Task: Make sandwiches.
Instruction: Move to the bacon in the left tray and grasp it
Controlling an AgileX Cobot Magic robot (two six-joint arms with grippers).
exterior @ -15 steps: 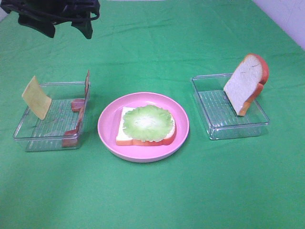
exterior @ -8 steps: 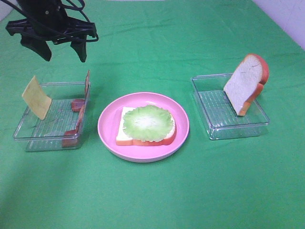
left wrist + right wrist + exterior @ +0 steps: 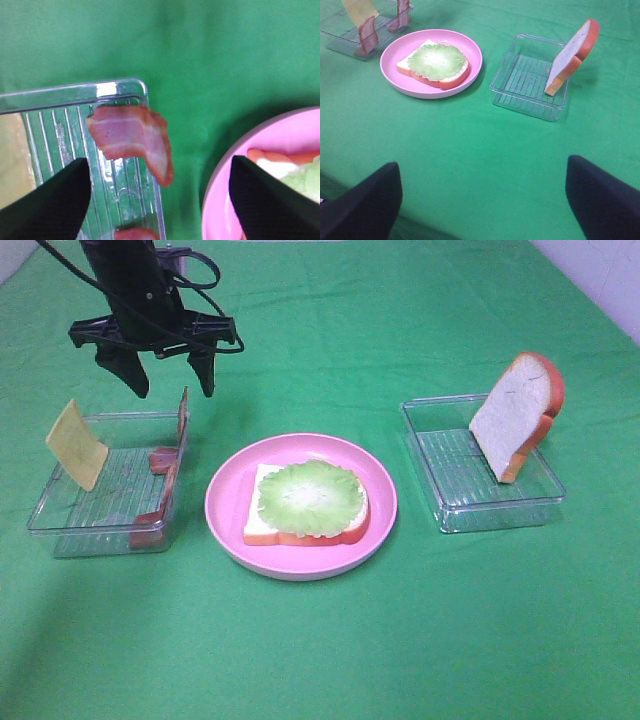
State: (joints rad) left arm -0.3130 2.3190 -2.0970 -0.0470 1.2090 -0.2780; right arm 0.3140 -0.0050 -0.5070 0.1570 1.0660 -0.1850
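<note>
Green cloth (image 3: pixel 320 660) covers the table. Left of the round pink plate (image 3: pixel 300 568) stands a clear plastic tray (image 3: pixel 95 532). A yellow-orange cheese square (image 3: pixel 76 445) is propped at the side away from the plate, and pink-red bacon strips (image 3: pixel 182 420) lean on the wall nearest it. The left gripper (image 3: pixel 172 388) hangs above that wall, spread wide and empty. Its wrist view shows one curled strip (image 3: pixel 131 136) by the tray corner, between the dark fingers (image 3: pixel 50 200).

On the plate lies a white bread slice with orange-red crust (image 3: pixel 255 520), its top mostly hidden by a green lettuce leaf (image 3: pixel 308 496). Right of the plate, a second clear tray (image 3: pixel 500 515) carries another bread slice (image 3: pixel 512 418) on edge.

The right gripper (image 3: pixel 482 162), unseen from high up, appears in its wrist view, spread over bare cloth and holding nothing.
</note>
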